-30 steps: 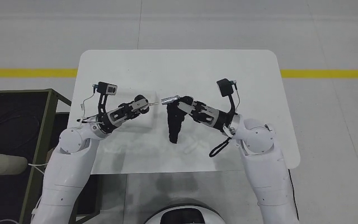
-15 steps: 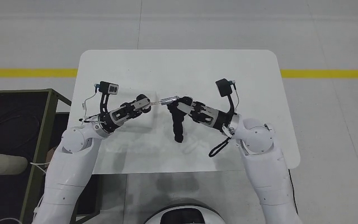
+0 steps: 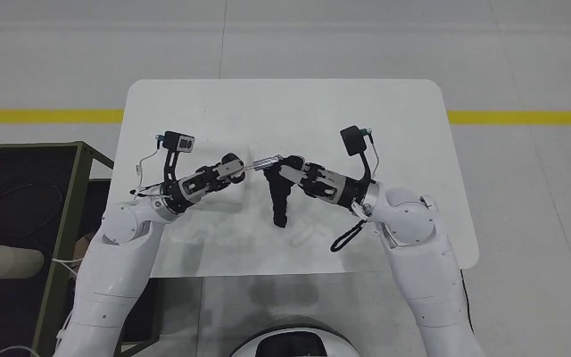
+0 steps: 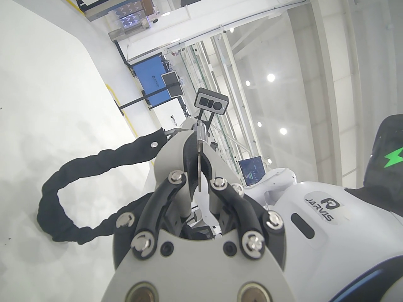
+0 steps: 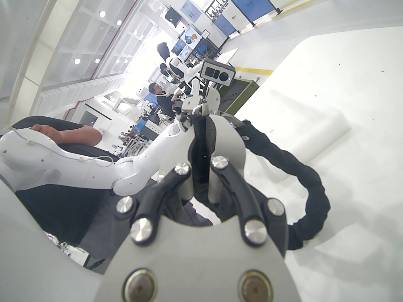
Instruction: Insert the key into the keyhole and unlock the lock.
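Note:
In the top view my two grippers face each other above the middle of the white table (image 3: 393, 107). My left gripper (image 3: 234, 169) (image 4: 200, 149) is shut on a thin silver key (image 3: 258, 163) (image 4: 199, 164), whose blade points at the lock. My right gripper (image 3: 284, 168) (image 5: 204, 127) is shut on the lock's black body (image 5: 203, 149). The lock's black fabric-covered cable (image 3: 279, 201) (image 5: 302, 183) (image 4: 63, 190) hangs in a loop clear of the table. The key's tip meets the lock's metal end (image 4: 201, 133); whether it sits inside the keyhole is hidden.
A flat white pad (image 5: 327, 127) lies on the table under and behind the left gripper. A dark green frame cart (image 3: 53, 178) stands off the table's left edge. The table's far half and right side are bare.
The two grippers have closed in on each other slightly, the left one shifting right with the key. The hanging cable has swung a little.

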Robot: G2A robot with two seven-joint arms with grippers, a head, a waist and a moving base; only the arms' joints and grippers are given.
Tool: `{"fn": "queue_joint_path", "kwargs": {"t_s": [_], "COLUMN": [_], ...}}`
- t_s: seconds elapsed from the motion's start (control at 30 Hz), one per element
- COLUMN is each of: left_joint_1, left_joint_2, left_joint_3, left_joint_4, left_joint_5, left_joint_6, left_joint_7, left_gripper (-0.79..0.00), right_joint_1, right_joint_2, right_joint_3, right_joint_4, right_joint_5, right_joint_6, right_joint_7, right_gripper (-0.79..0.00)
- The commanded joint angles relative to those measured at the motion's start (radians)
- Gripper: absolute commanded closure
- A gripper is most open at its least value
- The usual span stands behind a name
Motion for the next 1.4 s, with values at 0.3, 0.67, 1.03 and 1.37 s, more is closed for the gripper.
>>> {"fn": "queue_joint_path", "kwargs": {"t_s": [0.3, 0.67, 1.03, 1.37], "left_joint_1": [-0.004, -0.012, 0.010, 0.001], "left_joint_2": [-0.006, -0.007, -0.003, -0.027], "left_joint_3": [0.015, 0.016, -0.035, -0.093], "left_joint_4": [-0.006, -0.004, -0.100, -0.180], "left_joint_5": [-0.003, 0.005, 0.395, 1.019], "left_joint_6": [-0.015, -0.049, -0.294, -0.507], "left_joint_7": [-0.020, -0.062, 0.031, 0.404], "left_gripper": [0.000, 0.000, 0.000, 0.000], "right_joint_1": [-0.003, 0.001, -0.033, -0.032], "right_joint_2": [0.015, 0.024, 0.033, 0.046], "right_joint_3": [-0.015, -0.012, -0.015, -0.016], "right_joint_4": [-0.008, -0.010, -0.053, -0.050], "right_joint_5": [0.009, 0.029, 0.011, 0.008], "right_joint_6": [0.012, 0.038, 0.064, 0.077], "right_joint_7": [-0.020, -0.013, -0.047, -0.060], "right_gripper": [0.000, 0.000, 0.000, 0.000]}}
